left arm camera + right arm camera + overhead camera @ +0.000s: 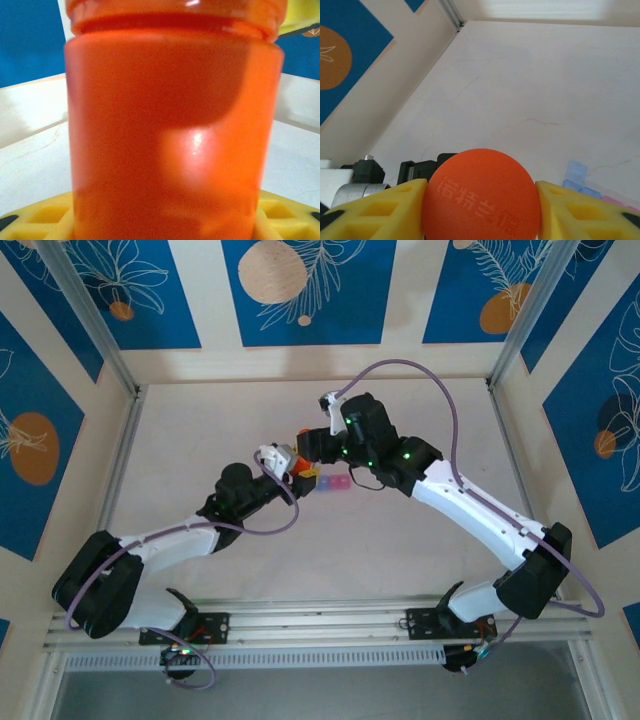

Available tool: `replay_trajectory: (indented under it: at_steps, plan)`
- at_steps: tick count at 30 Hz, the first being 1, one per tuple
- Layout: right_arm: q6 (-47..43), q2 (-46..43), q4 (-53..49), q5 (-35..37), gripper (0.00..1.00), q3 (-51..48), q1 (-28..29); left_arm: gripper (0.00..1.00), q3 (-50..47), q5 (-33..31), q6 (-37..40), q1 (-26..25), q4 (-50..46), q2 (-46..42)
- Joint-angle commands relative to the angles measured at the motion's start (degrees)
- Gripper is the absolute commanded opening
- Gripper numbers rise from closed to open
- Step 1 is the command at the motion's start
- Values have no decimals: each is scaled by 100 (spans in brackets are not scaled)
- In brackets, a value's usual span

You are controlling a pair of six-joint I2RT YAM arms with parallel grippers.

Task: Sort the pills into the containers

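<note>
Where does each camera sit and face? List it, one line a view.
Top external: above and behind the bases, looking down at the table; left arm and right arm show, meeting at the orange bottle.
Left wrist: on the left hand, facing the bottle's side close up; its yellow fingers show.
Right wrist: on the right hand, facing across the table over the orange cap; its yellow fingers show.
Shared: top external and right wrist show the pill-box strip.
</note>
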Motion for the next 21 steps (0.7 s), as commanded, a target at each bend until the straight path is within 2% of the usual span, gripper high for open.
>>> replay_trajectory:
  at_steps: [1, 7, 11, 15, 21]
  plan:
    - [-75, -75, 263, -900, 46, -187, -149, 0, -71, 103, 15, -14, 416, -247]
    - [-1352, -213, 120, -2717, 43, -263, -628, 0, -70, 917, 161, 16, 413, -382]
    - [-2806, -345, -237, -3861, 43, -372, -905, 0, 12, 1432, 143, 38, 311, -411]
    - [-4453, -381, -1034, -4286, 45, -343, -999, 0, 114, 2158, 97, 44, 282, -402]
    - [-6119, -240, -2139, -5084, 46, 57, -1289, 0, 290, 3486, 56, 56, 222, -351]
